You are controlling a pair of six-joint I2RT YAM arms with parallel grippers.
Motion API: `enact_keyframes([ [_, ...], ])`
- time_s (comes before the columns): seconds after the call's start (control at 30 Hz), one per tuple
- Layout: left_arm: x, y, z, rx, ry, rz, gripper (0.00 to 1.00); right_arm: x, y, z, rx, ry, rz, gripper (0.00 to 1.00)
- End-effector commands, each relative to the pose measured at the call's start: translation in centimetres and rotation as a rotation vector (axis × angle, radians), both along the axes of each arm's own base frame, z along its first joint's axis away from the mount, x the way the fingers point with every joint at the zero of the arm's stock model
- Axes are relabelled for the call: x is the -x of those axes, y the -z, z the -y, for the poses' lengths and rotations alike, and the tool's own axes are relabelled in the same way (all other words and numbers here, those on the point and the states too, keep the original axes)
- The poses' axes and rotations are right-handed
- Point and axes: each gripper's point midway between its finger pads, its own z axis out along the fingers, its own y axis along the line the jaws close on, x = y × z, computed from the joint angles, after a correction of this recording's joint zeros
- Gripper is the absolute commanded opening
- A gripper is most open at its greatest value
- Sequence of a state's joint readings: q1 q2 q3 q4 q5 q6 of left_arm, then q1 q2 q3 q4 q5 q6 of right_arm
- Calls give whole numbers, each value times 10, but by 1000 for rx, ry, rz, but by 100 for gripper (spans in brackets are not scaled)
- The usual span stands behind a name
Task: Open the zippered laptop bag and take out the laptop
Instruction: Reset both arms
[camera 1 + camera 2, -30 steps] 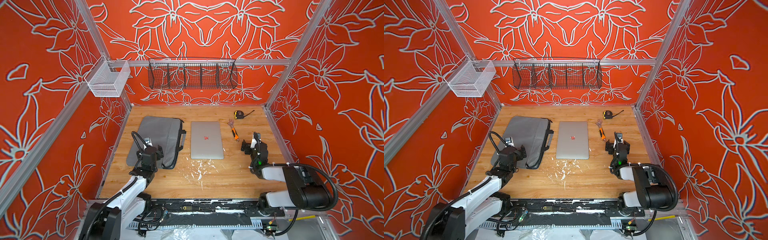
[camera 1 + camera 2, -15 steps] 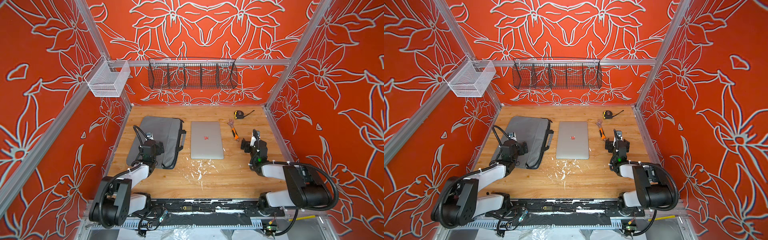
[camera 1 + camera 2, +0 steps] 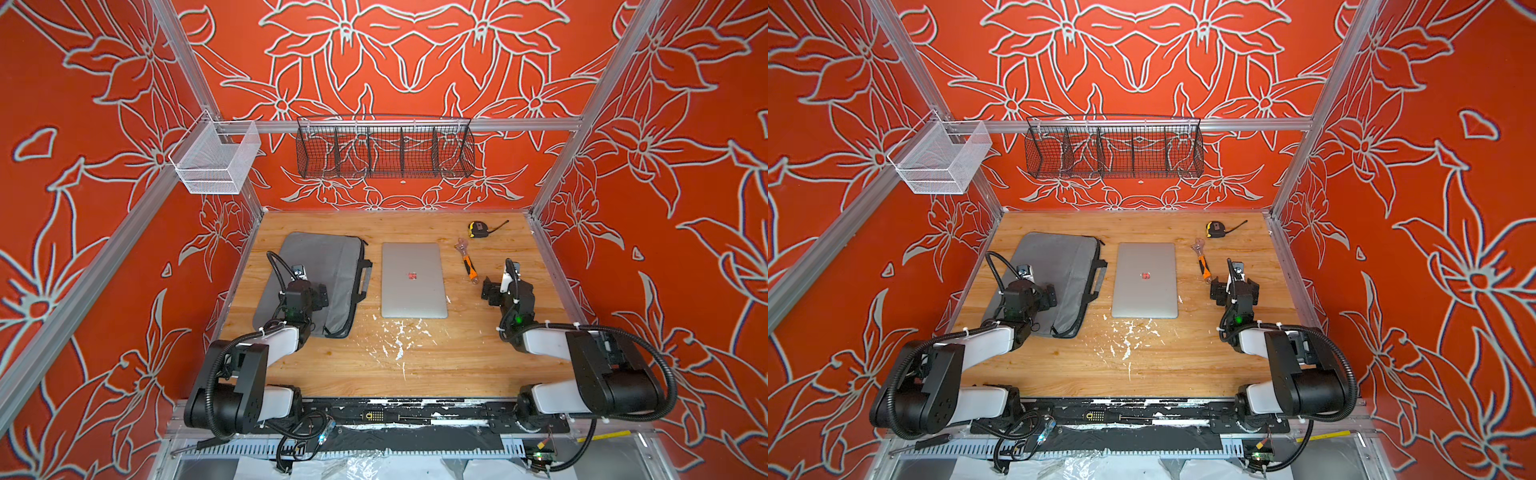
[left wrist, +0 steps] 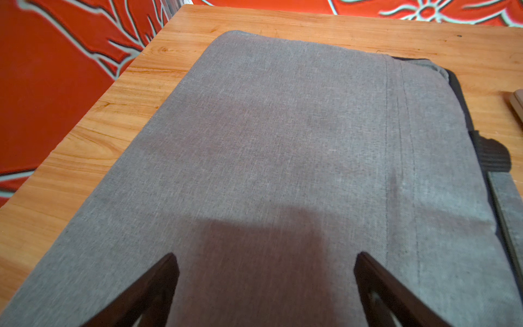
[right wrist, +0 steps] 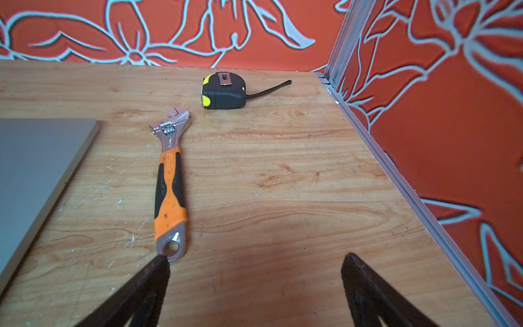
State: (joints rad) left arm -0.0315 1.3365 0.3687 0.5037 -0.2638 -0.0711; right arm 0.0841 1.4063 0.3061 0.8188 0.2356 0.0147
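The left tool (image 4: 266, 254), jaws apart and empty, is hanging over the near half of the grey laptop bag (image 3: 328, 270); the right tool (image 5: 254, 256), likewise spread and empty, is hovering above bare bench (image 3: 415, 361) beside the wrench (image 5: 169, 186) handle. Between them the laptop (image 3: 413, 280) is lying flat outside the bag, long axis running 6 to 12 o'clock, sitting at 3 o'clock from the left tool and 9 o'clock from the nearer right tool; extraction is looking complete.

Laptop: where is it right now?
In both top views the laptop lies flat, centred, between the bag on the left and the wrench on the right.
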Motion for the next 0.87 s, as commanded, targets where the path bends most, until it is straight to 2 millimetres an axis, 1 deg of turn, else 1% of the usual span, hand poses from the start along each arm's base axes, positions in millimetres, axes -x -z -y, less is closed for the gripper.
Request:
enact_keyframes([
  [0.0, -8, -10, 0, 7, 6, 37, 97, -1, 1, 5, 7, 19, -4, 97],
  [0.53, -8, -10, 1, 8, 8, 35, 97, -1, 1, 5, 8, 18, -5, 97],
  [0.63, -11, -7, 0, 46, 26, 20, 97, -1, 1, 5, 7, 18, -5, 97],
  [0.83, -9, -8, 0, 46, 32, 29, 97, -1, 1, 5, 8, 17, -5, 97],
])
